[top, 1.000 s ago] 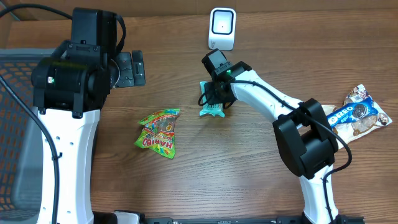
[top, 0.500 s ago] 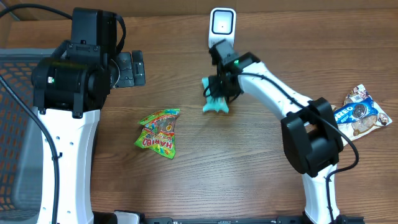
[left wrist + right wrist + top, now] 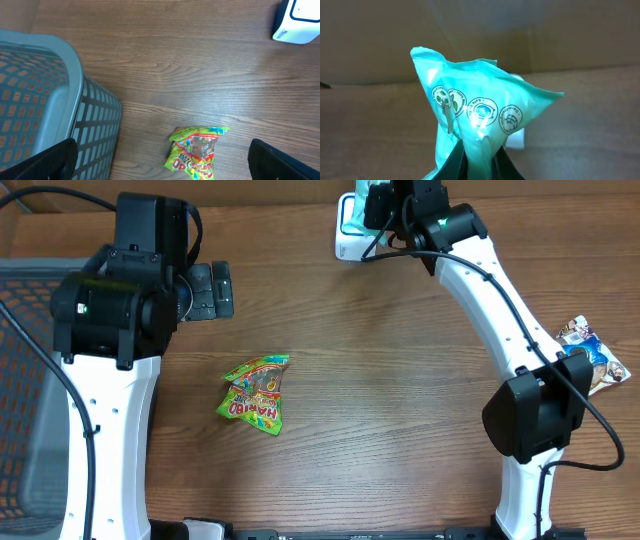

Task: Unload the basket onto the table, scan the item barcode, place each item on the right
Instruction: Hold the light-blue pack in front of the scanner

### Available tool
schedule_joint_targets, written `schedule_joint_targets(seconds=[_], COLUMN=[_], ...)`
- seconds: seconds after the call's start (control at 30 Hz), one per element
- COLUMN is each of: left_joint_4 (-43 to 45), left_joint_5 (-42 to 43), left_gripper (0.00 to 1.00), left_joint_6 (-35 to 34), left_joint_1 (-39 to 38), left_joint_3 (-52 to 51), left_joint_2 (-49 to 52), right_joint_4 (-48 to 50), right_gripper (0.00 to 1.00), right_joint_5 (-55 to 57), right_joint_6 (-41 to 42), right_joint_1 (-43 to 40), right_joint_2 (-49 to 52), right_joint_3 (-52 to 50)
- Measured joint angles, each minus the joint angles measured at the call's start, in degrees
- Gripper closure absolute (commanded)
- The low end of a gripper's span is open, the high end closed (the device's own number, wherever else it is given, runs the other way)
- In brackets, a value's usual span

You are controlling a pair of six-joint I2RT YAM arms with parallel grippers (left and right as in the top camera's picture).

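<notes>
Wood table w/ scanner at far edge, teal packet pinched in R gripper just above it, L gripper spread.

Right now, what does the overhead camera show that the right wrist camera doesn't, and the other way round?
Only overhead: the Haribo bag mid-table, the Oreo packet at the right edge, the grey basket on the left, and the left gripper, open and holding nothing.
Only right wrist: a row of round printed symbols across the teal packet, and the dark fingers pinching its lower end.
Both: the teal packet, shut in the right gripper, and the white scanner behind it, which is only a sliver in the wrist view.
</notes>
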Motion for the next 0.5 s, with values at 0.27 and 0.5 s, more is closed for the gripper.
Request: schedule_joint_targets(seconds=[0.27, 0.5], left_joint_4=[0.0, 0.0], left_joint_5=[0.02, 0.0], left_gripper=[0.0, 0.01], left_joint_6=[0.0, 0.0], left_joint_1=[0.0, 0.0], left_joint_3=[0.0, 0.0], left_joint_2=[0.0, 0.0], right_joint_4=[2.32, 2.54], right_gripper=[0.96, 0.96], right_joint_5=[1.79, 1.95], right_joint_6=[-0.98, -0.98], right_joint_1=[0.31, 0.33], right_joint_2=[7.1, 12.31], right_joint_3=[0.0, -0.02])
